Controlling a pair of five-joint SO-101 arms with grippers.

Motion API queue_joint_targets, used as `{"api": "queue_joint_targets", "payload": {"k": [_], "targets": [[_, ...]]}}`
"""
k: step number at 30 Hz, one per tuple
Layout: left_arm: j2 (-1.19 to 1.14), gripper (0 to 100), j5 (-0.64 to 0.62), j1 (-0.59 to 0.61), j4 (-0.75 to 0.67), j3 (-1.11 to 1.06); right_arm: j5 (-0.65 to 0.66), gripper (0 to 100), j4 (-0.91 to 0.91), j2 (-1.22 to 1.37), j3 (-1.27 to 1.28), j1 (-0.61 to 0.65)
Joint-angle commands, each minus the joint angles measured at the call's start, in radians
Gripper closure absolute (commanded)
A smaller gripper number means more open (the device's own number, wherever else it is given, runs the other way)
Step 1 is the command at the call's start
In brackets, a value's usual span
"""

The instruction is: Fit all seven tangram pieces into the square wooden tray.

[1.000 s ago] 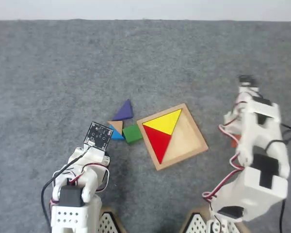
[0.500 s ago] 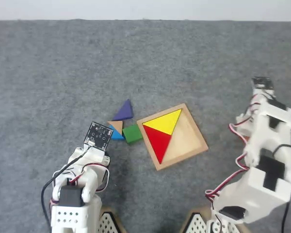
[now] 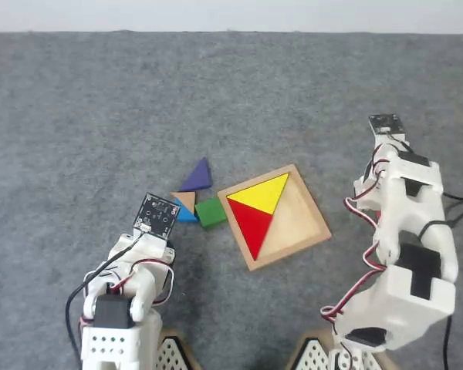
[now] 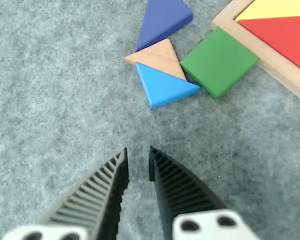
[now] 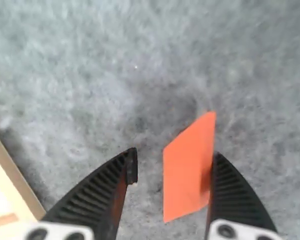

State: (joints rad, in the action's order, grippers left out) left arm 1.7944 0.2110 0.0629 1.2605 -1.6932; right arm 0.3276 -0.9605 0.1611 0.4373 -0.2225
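The square wooden tray (image 3: 312, 233) is seen lying near the middle of the grey carpet (image 3: 92, 108), turned at an angle, with a yellow triangle (image 3: 262, 194) and a red triangle (image 3: 251, 221) already seated in it and the rest of its floor bare. Just beside the tray's left corner a green square (image 4: 219, 61) is placed, touching a blue triangle (image 4: 162, 86), against which a plain wooden triangle (image 4: 157, 57) is set; a dark purple triangle (image 4: 162, 19) is found just beyond these. The left gripper (image 4: 137, 159) is held low over the carpet, short of this cluster and apart from it, its jaws all but closed on nothing. To the right of the tray, the right gripper (image 5: 173, 159) is held with its jaws spread wide; an orange parallelogram (image 5: 188, 170) is seen between them, resting against one finger (image 5: 230, 192), while a clear gap is left to the other.
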Motion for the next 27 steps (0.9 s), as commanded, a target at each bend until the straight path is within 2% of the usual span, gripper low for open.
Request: {"api": "queue_joint_targets", "payload": {"k": [1,3,9,13,18,27], "targets": [[0.023,94,-0.005,-0.005,0.006,0.010,-0.011,77.5,0.007,-0.033,-0.006,-0.061],[0.023,94,-0.005,-0.005,0.006,0.010,-0.051,77.5,0.015,-0.041,-0.018,-0.114],[0.023,94,-0.005,-0.005,0.006,0.010,-0.051,77.5,-0.030,-0.147,-0.028,-0.194],[0.023,94,-0.005,-0.005,0.006,0.010,-0.051,77.5,-0.041,-0.248,0.040,-0.157],[0.023,94,-0.005,-0.005,0.006,0.010,-0.051,77.5,0.065,-0.265,0.155,-0.071],[0.023,94,-0.005,-0.005,0.006,0.010,-0.052,77.5,0.191,-0.165,0.180,-0.073]]}}
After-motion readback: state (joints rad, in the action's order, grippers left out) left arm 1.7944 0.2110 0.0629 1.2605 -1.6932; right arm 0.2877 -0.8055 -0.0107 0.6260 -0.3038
